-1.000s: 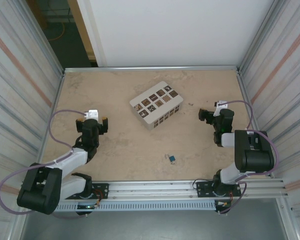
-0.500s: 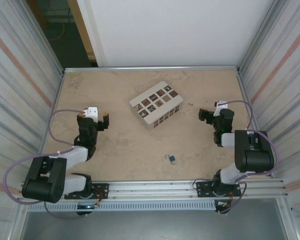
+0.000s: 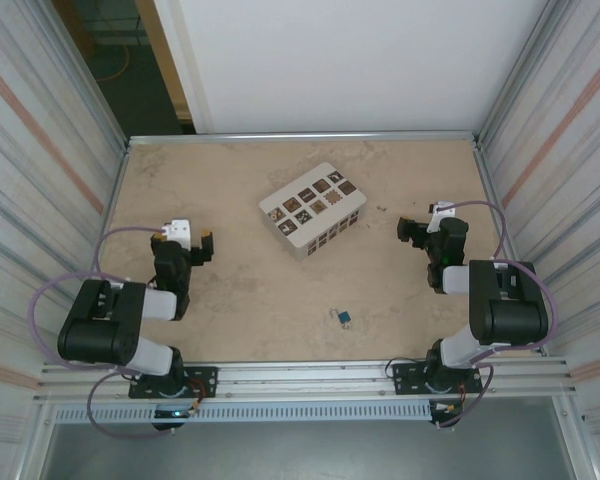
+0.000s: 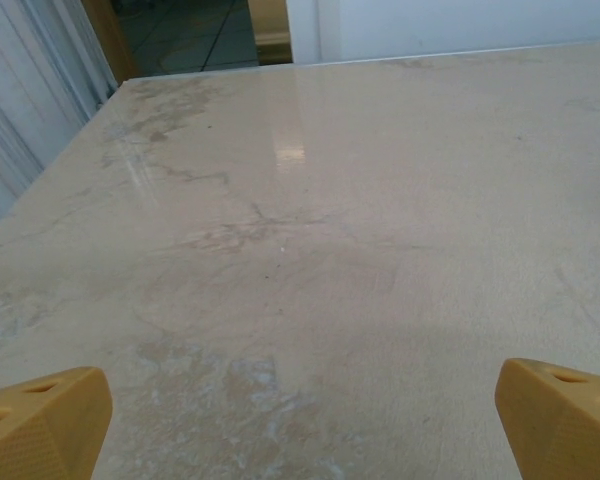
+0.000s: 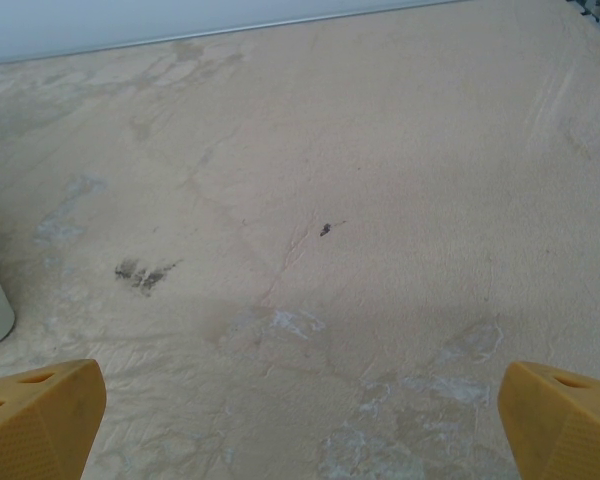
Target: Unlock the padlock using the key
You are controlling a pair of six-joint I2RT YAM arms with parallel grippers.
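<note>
From the overhead camera I see the padlock (image 3: 346, 319) lying on the desk (image 3: 250, 290) near the front edge, a little right of centre. It is between the 2 arm bases and well apart from both grippers. It is a tiny blue body with a small silvery piece touching its left side. At this size I cannot tell whether that piece is a shackle or a key. The left gripper (image 3: 183, 241) is over the left part of the desk, facing the far side. Its 2 orange fingertips (image 4: 42, 425) are spread wide with nothing between them, and its wrist camera looks across bare mottled stone with a bright reflection farther off. The right gripper (image 3: 409, 231) is over the right part of the desk, roughly level with the left one. Its fingertips (image 5: 42, 415) are just as wide apart and just as empty. Ahead of them the right wrist camera shows a dark smudge (image 5: 145, 273) and a small dark speck (image 5: 325, 229) on the stone. A pale rounded edge at the left border of that view is too cropped for me to name. A white box (image 3: 313, 210) with brown grid squares on top sits turned at an angle behind the desk's centre, between the 2 grippers and touching neither. It is farther back than the padlock and well apart from it. A purple cable (image 3: 55, 290) loops beside the left arm.
</note>
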